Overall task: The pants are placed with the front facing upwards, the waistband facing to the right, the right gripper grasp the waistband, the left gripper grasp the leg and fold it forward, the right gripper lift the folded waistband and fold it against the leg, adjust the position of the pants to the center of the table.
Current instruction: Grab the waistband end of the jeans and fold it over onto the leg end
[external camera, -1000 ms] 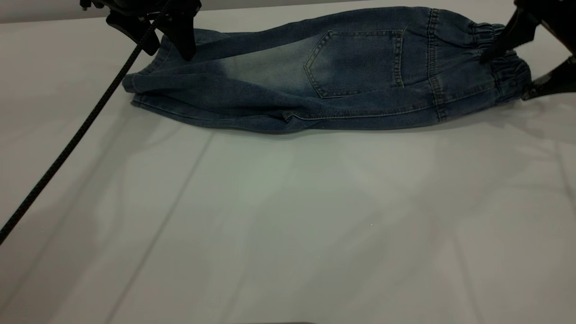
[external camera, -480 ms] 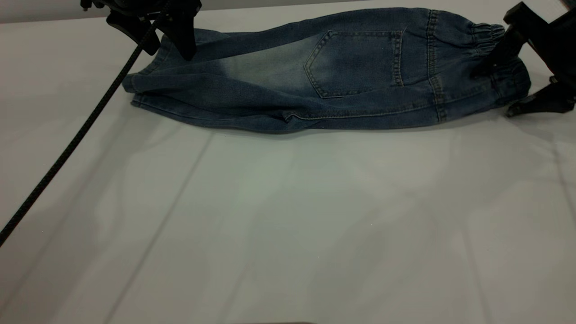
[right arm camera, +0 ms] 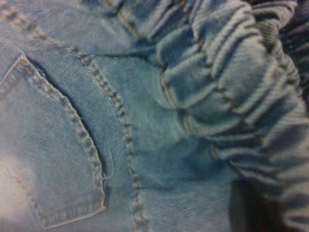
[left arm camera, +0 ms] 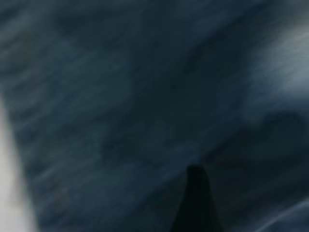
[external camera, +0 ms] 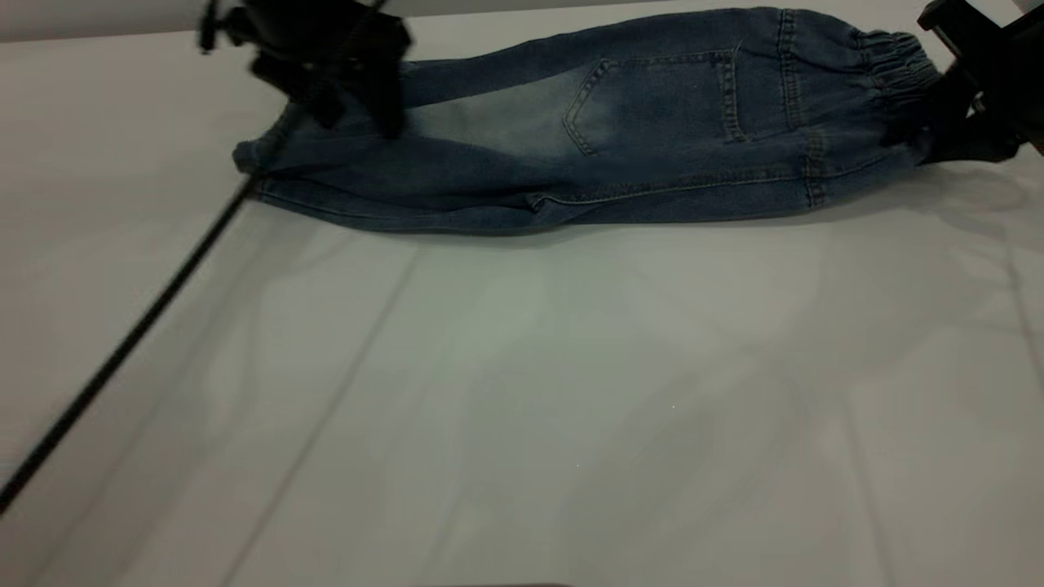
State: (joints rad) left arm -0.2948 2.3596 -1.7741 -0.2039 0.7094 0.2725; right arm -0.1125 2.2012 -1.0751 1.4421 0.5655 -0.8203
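Observation:
The blue denim pants [external camera: 620, 139] lie folded lengthwise along the far side of the table [external camera: 522, 391], back patch pocket [external camera: 652, 98] up. Their ruffled waistband [external camera: 893, 61] points right. My right gripper [external camera: 938, 139] is at that end, shut on the waistband, which fills the right wrist view as puckered folds [right arm camera: 231, 96] beside one dark finger [right arm camera: 251, 208]. My left gripper [external camera: 359, 118] sits over the leg end with its two fingers apart, tips down on the denim. The left wrist view is blurred denim [left arm camera: 120, 96] with one fingertip [left arm camera: 195, 193].
A black braided cable [external camera: 122, 359] runs from the left gripper diagonally down to the table's left edge. The near part of the tabletop is bare white with faint creases. The table's far edge lies just behind the pants.
The right gripper's fingers, which straddled the waistband, have closed on it. The pants have shifted slightly right, and the left gripper has moved right along the leg with its cable.

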